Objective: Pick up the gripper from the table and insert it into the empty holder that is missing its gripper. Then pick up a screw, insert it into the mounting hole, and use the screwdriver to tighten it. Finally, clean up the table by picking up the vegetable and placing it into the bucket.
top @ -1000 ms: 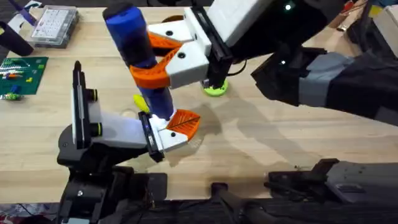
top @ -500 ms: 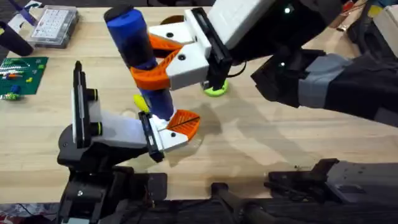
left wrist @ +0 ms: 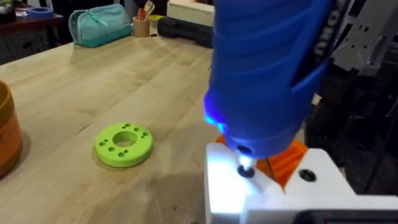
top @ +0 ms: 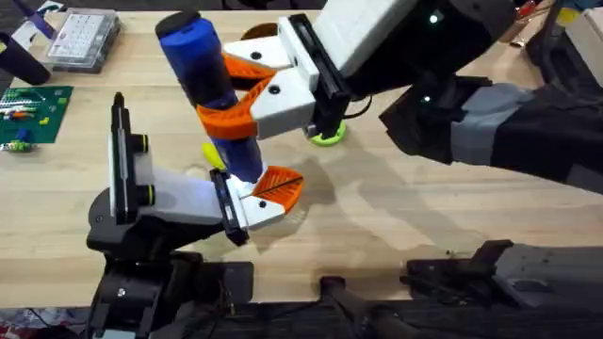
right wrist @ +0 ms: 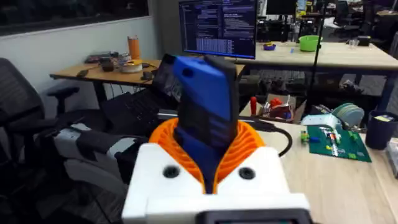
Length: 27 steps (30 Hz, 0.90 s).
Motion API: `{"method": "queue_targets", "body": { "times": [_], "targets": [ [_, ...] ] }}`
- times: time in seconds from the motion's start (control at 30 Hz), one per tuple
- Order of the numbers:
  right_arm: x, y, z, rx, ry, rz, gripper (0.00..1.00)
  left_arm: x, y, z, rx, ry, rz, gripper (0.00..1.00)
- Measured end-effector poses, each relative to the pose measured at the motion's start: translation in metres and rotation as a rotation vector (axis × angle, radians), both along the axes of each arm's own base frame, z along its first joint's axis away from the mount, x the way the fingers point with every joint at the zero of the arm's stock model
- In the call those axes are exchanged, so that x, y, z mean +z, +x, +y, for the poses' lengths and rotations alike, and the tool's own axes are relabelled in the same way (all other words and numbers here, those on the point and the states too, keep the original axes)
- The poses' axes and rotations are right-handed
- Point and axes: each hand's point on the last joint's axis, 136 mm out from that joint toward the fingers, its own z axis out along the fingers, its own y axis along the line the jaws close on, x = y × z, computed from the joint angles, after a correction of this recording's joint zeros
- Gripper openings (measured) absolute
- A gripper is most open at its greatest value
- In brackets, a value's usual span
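— So, what are we gripping right now?

— Our right gripper [top: 247,89] is closing its orange pads around the screwdriver [top: 209,85], clamping the blue body about midway. The tool is standing nearly upright, leaning slightly, with its tip pointing down at our left gripper [top: 267,195].

— And what is the left one doing?

— We are seeing it lying low over the table [top: 424,226], white with an orange pad, right under the screwdriver's tip. Whether its fingers are apart or together, we cannot tell. From the left wrist, the dark tip is touching the white block, and a blue glow is shining at the tool's nose.

— What about the containers?

— We are catching the bucket [left wrist: 7,134] as an orange-brown wall at the edge of the left wrist view, near the lime-green ring [left wrist: 124,144]; its contents are hidden. A clear compartment box [top: 83,39] is sitting at the table's far left corner, holding small parts too tiny to tell.

— And the vegetable?

— Its yellow end [top: 213,154] is peeking out just beside the screwdriver, on the table.
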Motion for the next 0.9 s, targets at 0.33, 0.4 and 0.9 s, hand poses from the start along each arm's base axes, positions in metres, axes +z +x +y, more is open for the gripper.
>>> {"method": "queue_targets", "body": {
  "times": [0.33,0.4,0.9],
  "targets": [
    [0.050,0.016,0.001,-0.005,0.008,-0.034,0.046,0.000,0.000,0.000,0.001,0.000,-0.001,0.021],
    [0.072,0.020,-0.001,-0.018,0.036,-0.080,0.045,0.000,0.000,0.000,0.001,0.000,-0.001,0.021],
    [0.065,0.030,0.003,-0.043,-0.045,-0.095,0.044,0.000,0.000,0.000,0.002,0.000,-0.001,0.021]
  ]
}}
